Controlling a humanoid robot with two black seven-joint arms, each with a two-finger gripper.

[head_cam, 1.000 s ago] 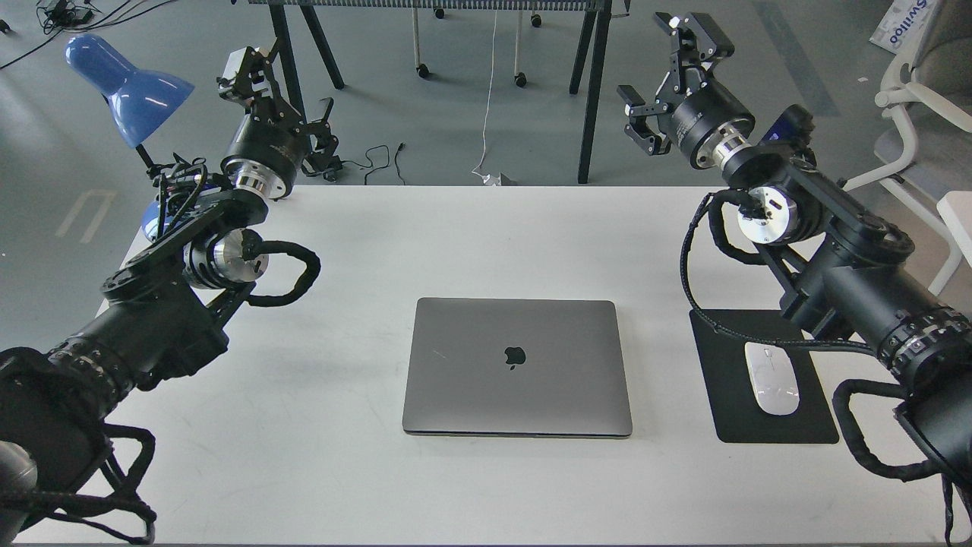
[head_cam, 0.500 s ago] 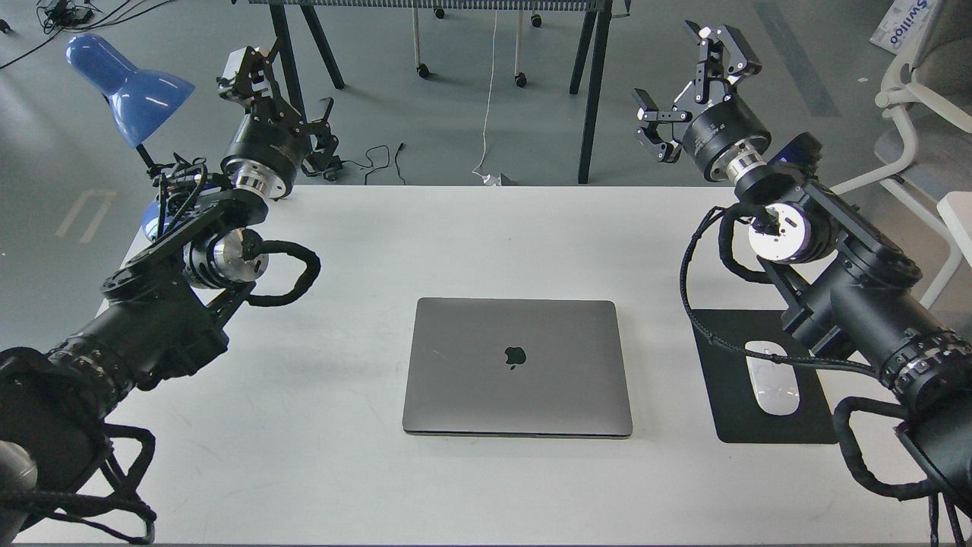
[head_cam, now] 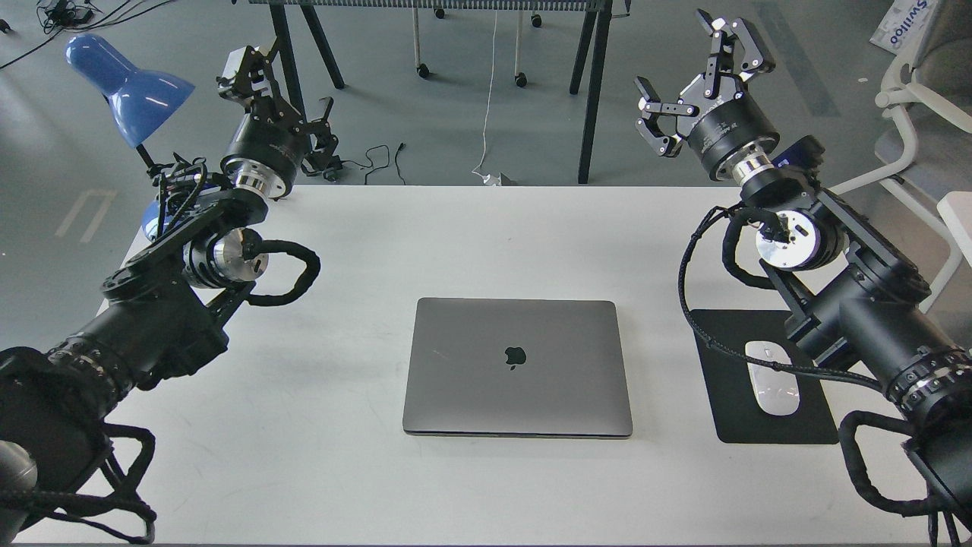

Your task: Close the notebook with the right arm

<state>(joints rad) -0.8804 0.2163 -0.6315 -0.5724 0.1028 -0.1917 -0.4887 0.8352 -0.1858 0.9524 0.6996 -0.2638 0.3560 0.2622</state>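
The space-grey notebook [head_cam: 518, 367] lies shut and flat on the white table [head_cam: 486, 243], its lid with the dark apple logo facing up. My right gripper [head_cam: 699, 64] is open and empty, raised beyond the table's far right edge, well away from the notebook. The right arm [head_cam: 843, 296] runs in from the right over the mouse pad. My left gripper [head_cam: 277, 91] is held up at the far left corner, beyond the table's edge, open and empty, with its white-topped finger to the left.
A black mouse pad [head_cam: 767, 376] with a white mouse [head_cam: 771, 377] lies right of the notebook, partly under my right arm. A blue desk lamp [head_cam: 125, 87] stands at the far left. A chair [head_cam: 923, 99] and table legs stand beyond the far edge.
My right gripper has moved up and to the right, farther from the table, and turned at the wrist. The notebook and the left arm have not moved.
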